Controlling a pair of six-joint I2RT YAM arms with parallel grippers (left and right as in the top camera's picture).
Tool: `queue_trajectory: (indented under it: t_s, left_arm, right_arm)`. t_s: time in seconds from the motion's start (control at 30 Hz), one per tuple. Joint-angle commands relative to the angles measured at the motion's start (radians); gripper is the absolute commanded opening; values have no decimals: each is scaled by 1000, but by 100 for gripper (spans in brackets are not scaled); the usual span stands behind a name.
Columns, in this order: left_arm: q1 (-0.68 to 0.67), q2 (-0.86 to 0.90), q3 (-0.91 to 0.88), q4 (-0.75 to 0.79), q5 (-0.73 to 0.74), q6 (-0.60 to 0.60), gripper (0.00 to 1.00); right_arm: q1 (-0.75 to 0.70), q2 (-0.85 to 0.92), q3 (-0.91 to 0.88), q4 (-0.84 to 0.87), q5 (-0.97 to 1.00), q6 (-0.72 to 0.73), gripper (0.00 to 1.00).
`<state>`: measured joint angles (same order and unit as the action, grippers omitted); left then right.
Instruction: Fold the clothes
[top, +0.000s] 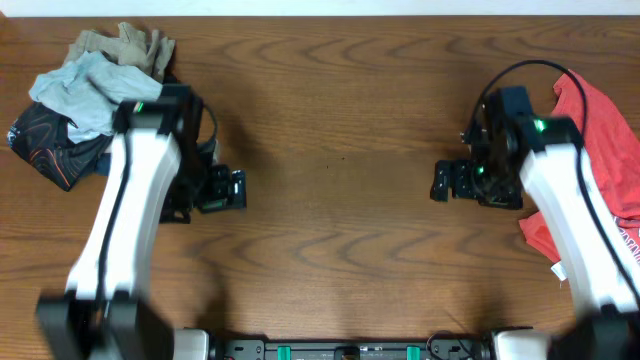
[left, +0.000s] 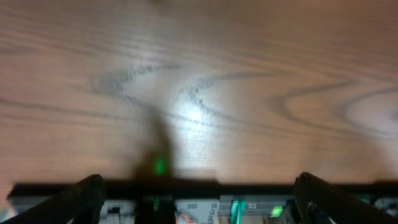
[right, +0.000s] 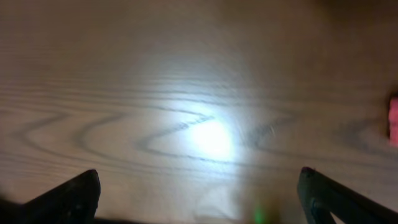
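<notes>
A pale blue-grey T-shirt (top: 82, 88) lies crumpled in a pile at the table's far left. A red T-shirt (top: 605, 130) with white lettering and a white tag lies at the right edge, partly under my right arm; a sliver of it shows in the right wrist view (right: 393, 121). My left gripper (top: 232, 189) is open and empty over bare wood right of the pile; its fingers also show in the left wrist view (left: 199, 193). My right gripper (top: 443, 181) is open and empty over bare wood left of the red shirt, also seen in the right wrist view (right: 199, 193).
The pile also holds a beige garment (top: 125, 45) and a black one with red lines (top: 45, 145). The wooden table (top: 340, 120) spans the view. The robot's base bar (top: 340, 350) sits at the front edge.
</notes>
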<state>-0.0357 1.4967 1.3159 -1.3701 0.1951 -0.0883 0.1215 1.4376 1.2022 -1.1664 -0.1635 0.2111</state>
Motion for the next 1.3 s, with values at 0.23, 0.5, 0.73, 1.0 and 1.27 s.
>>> queue_trajectory:
  t_s: [0.23, 0.5, 0.73, 1.0, 1.27]
  left_arm:
    - [0, -532, -183, 177, -12, 2, 98]
    - [0, -691, -183, 183, -11, 1, 98]
    - [0, -700, -182, 183, -12, 2, 98]
    - [0, -699, -183, 183, -12, 2, 98]
    - [0, -699, -182, 183, -12, 2, 98]
  right_arm:
    - [62, -488, -257, 148, 114, 95, 99]
    - [62, -636, -264, 69, 114, 95, 99]
    - [62, -639, -264, 69, 114, 95, 99]
    - [62, -639, -264, 69, 114, 96, 99]
    - [61, -649, -264, 69, 114, 95, 99]
